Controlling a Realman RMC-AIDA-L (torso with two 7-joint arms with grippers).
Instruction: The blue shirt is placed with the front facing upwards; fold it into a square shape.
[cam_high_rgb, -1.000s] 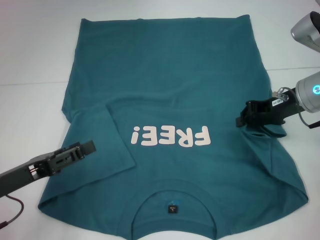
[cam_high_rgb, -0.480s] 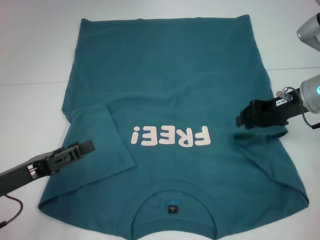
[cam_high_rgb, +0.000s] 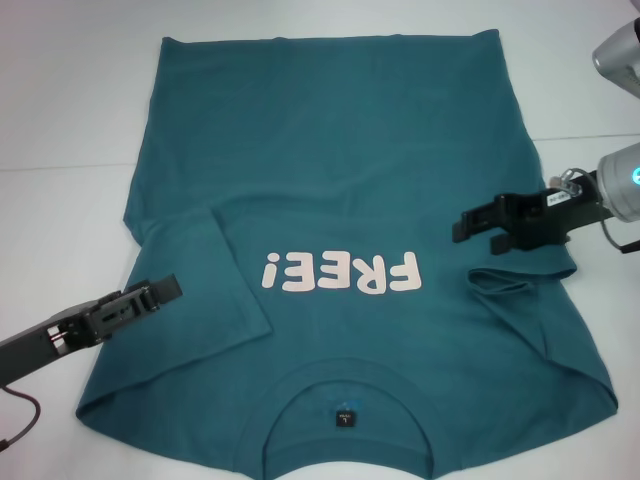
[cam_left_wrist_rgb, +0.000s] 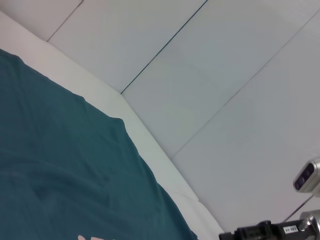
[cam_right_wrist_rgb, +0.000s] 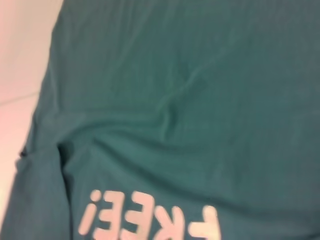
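1. The shirt (cam_high_rgb: 340, 250) lies flat on the white tabletop (cam_high_rgb: 60, 100), front up, collar nearest us and hem at the far edge, with the pink lettering (cam_high_rgb: 340, 273) across its middle.
2. Both sleeves already lie turned in over the body: the left one forms a flap (cam_high_rgb: 215, 290) beside the lettering, and the right one is a rumpled bunch (cam_high_rgb: 510, 280) just under our right hand.
3. Our left hand (cam_high_rgb: 150, 295) hovers over the left shoulder area with nothing in it; we cannot tell whether its fingers are spread or together.
4. Our right hand (cam_high_rgb: 478, 226) hangs above the right sleeve fold, fingers pointing inward; it seems spread and empty, though the head view is not clear enough to be sure.
5. We judge the left sleeve fold done, the right one still to be straightened, and the lengthwise fold, collar towards hem or hem towards collar, not yet made.
6. Risks from here:
   - The right fold is loose and ridged, so a pinch there may take only one layer and let the sleeve spill out again.
   - If our two hands grip at uneven heights, the fold line will skew and the result will not be square.
   - Dragging rather than lifting could pull the left flap open.
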